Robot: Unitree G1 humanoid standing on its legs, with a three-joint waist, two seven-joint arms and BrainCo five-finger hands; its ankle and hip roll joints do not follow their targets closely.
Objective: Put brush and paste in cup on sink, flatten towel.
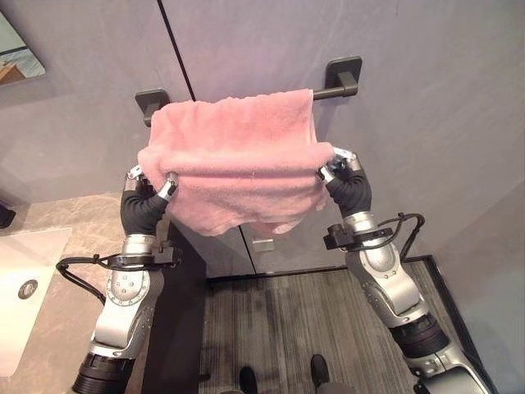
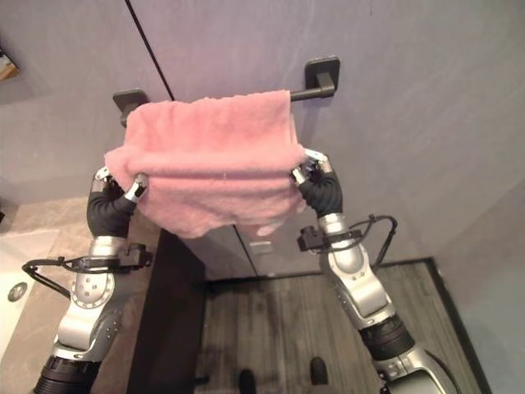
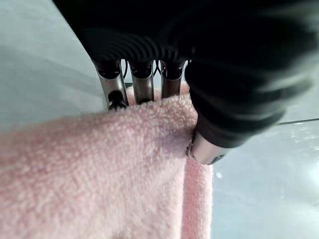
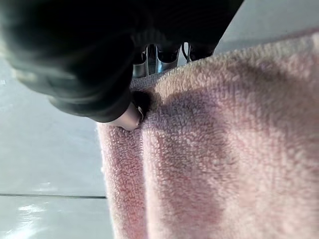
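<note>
So both hands are working the pink towel [image 1: 234,156] at the same time, which makes sense for the flattening part of the task. The left hand [image 1: 148,195] is pinching the towel's edge at about 9 o'clock of the cloth, and the right hand [image 1: 343,174] is doing the same at roughly 3 o'clock. The wrist views back it up: in each one the thumb is pressing terry against the fingers [image 3: 143,84], so both hands are closed on fabric, not just resting on it.

Why hold it like that? My read is that gripping opposite edges lets the arms pull outward and spread the cloth along the black towel bar [image 1: 332,90], which is mounted on the grey wall [image 1: 426,98] at 12 o'clock. The towel is draping over that bar, folded double, with a rumpled lower hem sagging at 6 o'clock, so it's looking only partly smoothed.

Material-wise it's thick, fuzzy terry with a soft loopy nap, floppy and bunching wherever it isn't under tension. The bar is a matte dark rod on square brackets.

The white sink [image 1: 25,287] is sitting at 8 o'clock in a beige marbled countertop [image 1: 82,226]. I can't spot the brush, paste or cup anywhere.
</note>
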